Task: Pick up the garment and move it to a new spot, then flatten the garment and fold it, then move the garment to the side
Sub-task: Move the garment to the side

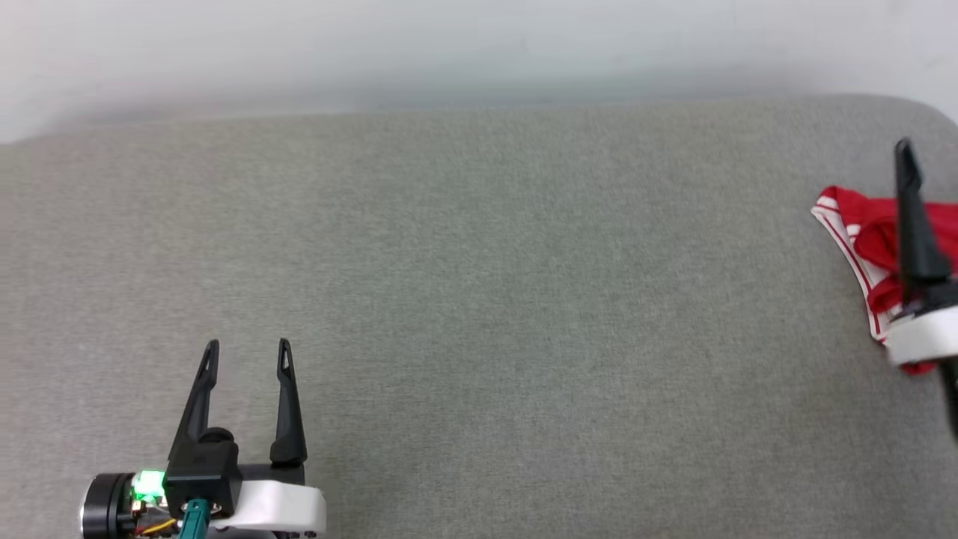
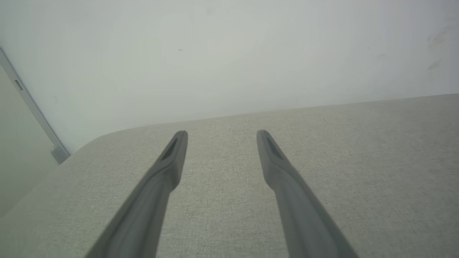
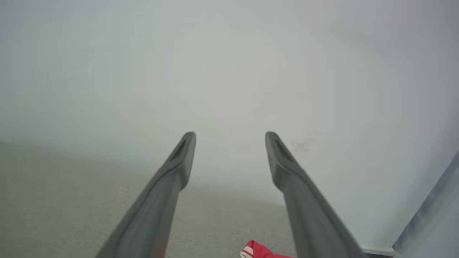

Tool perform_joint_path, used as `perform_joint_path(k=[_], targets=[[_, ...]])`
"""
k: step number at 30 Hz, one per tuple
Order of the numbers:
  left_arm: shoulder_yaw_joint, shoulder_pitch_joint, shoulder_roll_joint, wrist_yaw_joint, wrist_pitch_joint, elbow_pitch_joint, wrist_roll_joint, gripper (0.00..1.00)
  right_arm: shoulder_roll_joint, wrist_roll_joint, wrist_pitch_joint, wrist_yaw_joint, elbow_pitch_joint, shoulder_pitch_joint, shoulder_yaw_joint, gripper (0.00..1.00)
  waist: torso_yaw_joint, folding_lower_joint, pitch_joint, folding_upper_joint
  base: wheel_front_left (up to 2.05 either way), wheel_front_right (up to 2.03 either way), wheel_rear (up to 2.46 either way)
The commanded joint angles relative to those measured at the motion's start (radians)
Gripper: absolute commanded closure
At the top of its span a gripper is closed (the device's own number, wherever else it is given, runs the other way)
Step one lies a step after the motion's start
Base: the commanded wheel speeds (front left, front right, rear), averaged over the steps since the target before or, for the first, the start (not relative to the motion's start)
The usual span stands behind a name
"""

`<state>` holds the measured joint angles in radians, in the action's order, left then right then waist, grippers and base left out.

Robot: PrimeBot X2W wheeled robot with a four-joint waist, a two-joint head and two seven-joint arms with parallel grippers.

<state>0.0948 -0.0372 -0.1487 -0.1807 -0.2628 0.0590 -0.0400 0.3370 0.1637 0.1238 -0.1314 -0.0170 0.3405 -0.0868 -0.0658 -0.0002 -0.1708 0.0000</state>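
Garment [image 1: 868, 238]: looks soft, light, heaped at right edge; I'd pinch a raised fold.
Left gripper [image 1: 248, 346], right gripper [image 3: 229, 143]: spread wide, empty.

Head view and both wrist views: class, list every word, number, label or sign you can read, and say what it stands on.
None can be read.
The garment is bunched up, showing only red cloth and red-and-white striped trim, no print.
The grey surface and the wall bear no writing.
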Motion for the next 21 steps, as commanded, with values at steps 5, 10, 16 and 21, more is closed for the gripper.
perform_joint_path(k=[5, 10, 16, 21], targets=[[-0.001, -0.023, 0.009, 0.011, -0.002, -0.02, -0.004, 0.0, -0.076, -0.039, 0.07, 0.001, 0.006, -0.092, 0.019, 0.0, 0.039, 0.0002, 0.055, 0.0, 0.0, 0.0, 0.0], [-0.002, -0.041, 0.016, 0.022, -0.002, -0.039, -0.004, 0.0, -0.157, -0.044, 0.105, 0.002, 0.0, -0.187, 0.014, 0.0, 0.061, 0.0002, 0.088, 0.0, 0.0, 0.0, 0.0], [-0.004, -0.058, 0.02, 0.036, -0.002, -0.052, -0.004, 0.0, -0.206, -0.033, 0.124, 0.001, -0.023, -0.283, 0.008, 0.0, 0.075, 0.0002, 0.115, 0.0, 0.0, 0.0, 0.0], [-0.005, -0.067, 0.026, 0.049, -0.002, -0.065, -0.009, 0.0, -0.235, -0.02, 0.134, 0.001, -0.033, -0.347, 0.002, 0.0, 0.085, 0.0002, 0.137, 0.0, 0.0, 0.0, 0.0]])
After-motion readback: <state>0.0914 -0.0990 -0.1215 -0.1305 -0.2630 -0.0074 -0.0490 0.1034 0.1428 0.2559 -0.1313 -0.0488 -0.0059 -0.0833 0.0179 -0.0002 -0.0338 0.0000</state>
